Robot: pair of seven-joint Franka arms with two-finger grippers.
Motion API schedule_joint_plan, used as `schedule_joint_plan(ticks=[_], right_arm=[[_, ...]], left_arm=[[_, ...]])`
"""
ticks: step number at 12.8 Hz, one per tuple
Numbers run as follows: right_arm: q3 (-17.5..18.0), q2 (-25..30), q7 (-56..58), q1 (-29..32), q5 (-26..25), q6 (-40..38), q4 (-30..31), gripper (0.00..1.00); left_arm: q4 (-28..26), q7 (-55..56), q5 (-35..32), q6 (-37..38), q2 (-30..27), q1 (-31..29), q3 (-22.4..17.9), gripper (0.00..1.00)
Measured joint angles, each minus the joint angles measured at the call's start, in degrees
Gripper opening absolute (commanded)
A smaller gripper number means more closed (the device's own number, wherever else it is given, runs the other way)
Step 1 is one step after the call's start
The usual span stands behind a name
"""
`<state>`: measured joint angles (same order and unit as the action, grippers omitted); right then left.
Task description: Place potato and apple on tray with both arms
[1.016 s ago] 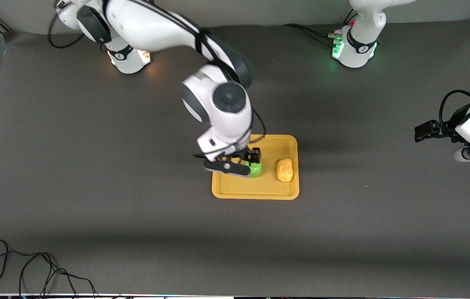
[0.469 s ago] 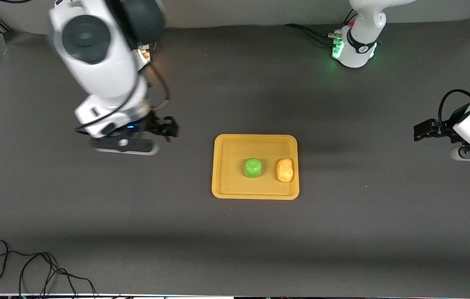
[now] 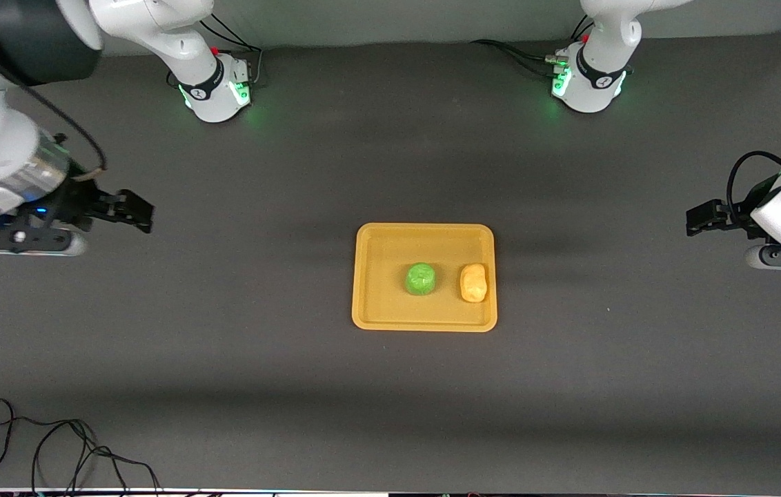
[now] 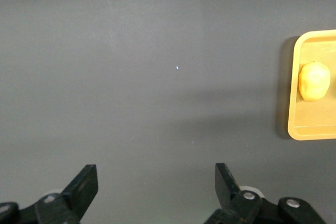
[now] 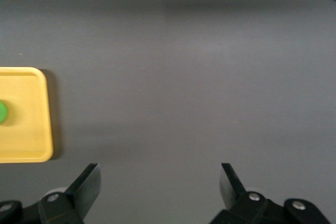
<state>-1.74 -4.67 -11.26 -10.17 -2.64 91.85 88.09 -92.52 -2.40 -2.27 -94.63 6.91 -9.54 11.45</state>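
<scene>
The yellow-orange tray [image 3: 383, 314] lies mid-table. The green apple [image 3: 421, 279] sits on it near its middle. The potato [image 3: 473, 283] sits on it beside the apple, toward the left arm's end. My right gripper [image 3: 134, 210] is open and empty over bare table at the right arm's end. My left gripper [image 3: 697, 217] is open and empty over bare table at the left arm's end. The left wrist view shows the potato [image 4: 314, 81] on the tray [image 4: 294, 129] past my open gripper [image 4: 156, 176]. The right wrist view shows the tray [image 5: 31, 150], a sliver of the apple [image 5: 2, 112] and my open gripper [image 5: 160, 176].
A black cable [image 3: 52, 442] lies coiled near the table's front edge at the right arm's end. The two arm bases [image 3: 214, 90] [image 3: 587, 83] stand at the back edge. The table is dark grey.
My right gripper let go of the apple on the tray, rose, and swung away to the right arm's end of the table. The left arm has barely moved.
</scene>
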Motion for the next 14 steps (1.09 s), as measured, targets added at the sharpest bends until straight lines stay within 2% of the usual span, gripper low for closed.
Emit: schedule_joint_plan(ticks=[2, 5, 14], right_arm=[[0.08, 2.38, 3.85, 4.18, 0.12, 1.45, 3.96, 1.00], [0.03, 2.97, 9.04, 8.93, 2.02, 1.66, 5.17, 1.00], [-0.29, 2.17, 9.80, 10.48, 2.57, 2.53, 4.93, 1.00]], left_arm=[[-0.01, -0.01, 0.00, -0.38, 0.08, 0.00, 0.02, 0.99], [-0.01, -0.04, 0.00, -0.42, 0.08, 0.00, 0.04, 0.99], [-0.04, -1.33, 0.00, -0.43, 0.32, -0.63, -0.43, 0.99]])
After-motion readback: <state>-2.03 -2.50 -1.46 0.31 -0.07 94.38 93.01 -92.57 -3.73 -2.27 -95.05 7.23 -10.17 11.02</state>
